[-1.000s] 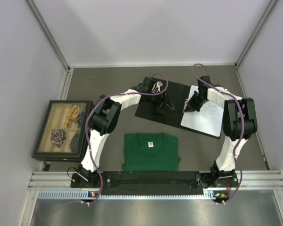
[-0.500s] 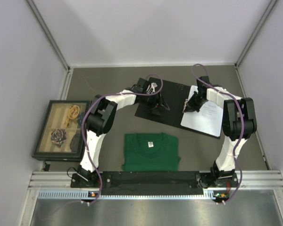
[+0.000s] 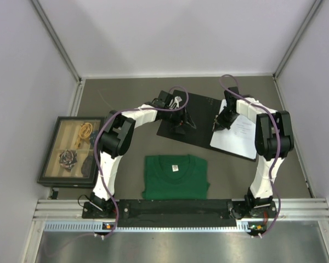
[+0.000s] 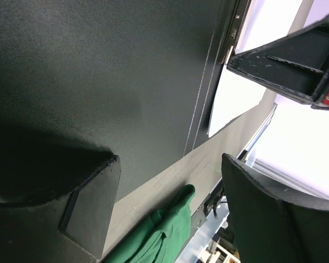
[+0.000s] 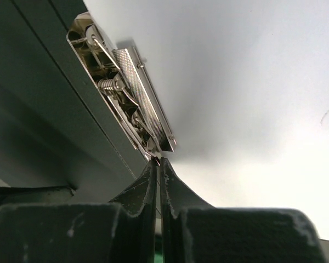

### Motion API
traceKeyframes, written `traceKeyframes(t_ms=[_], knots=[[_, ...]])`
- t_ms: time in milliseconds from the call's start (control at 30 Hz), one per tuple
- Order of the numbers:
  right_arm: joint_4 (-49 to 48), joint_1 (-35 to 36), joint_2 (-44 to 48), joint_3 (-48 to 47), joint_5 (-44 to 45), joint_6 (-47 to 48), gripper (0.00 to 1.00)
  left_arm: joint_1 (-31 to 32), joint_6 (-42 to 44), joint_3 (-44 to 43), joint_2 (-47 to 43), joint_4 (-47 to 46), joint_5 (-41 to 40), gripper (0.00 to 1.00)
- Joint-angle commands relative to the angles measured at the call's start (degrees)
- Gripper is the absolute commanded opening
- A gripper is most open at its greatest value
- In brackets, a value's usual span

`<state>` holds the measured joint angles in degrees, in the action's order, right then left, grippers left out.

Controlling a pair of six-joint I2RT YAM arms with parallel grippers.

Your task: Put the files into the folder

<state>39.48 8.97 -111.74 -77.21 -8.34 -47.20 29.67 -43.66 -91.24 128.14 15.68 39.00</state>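
Clenched right fingers [image 5: 145,189] are prodding the clip [image 5: 137,93] at the files' [image 5: 252,109] 9 o'clock edge, perhaps levering it open, while released left fingers [image 4: 88,213] are hovering over the folder [image 4: 98,82].

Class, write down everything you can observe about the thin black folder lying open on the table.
The thin black folder lies open and flat on the grey-brown table, matt inner faces up, set askew. Its left half is bare; white printed paper sheets cover the right half. A silver sprung metal clip sits by the spine at the sheets' edge. The right tool, shut, appears to touch the clip's end; the left tool, open, hangs over the bare half.
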Motion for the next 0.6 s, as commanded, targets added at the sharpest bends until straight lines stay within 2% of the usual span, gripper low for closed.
traceKeyframes(t_ms=[0, 133, 267, 567], knots=[[9.1, 1.7, -5.9, -1.6, 9.4, -0.9, 0.0, -0.7, 5.1, 1.2, 2.2, 9.1, -6.9, 0.81], [8.0, 1.8, -5.4, -0.5, 8.6, -2.6, 0.0, -0.2, 5.9, 0.6, 2.3, 9.8, -6.8, 0.81], [5.1, 1.8, -6.6, 1.1, 2.7, -4.3, 0.0, -0.1, 6.7, -0.2, 1.8, 10.5, -7.1, 0.81], [3.0, 1.8, -6.5, 3.7, 2.4, -5.3, 0.0, 2.1, 8.9, -1.7, 1.7, 9.2, -6.4, 0.81]])
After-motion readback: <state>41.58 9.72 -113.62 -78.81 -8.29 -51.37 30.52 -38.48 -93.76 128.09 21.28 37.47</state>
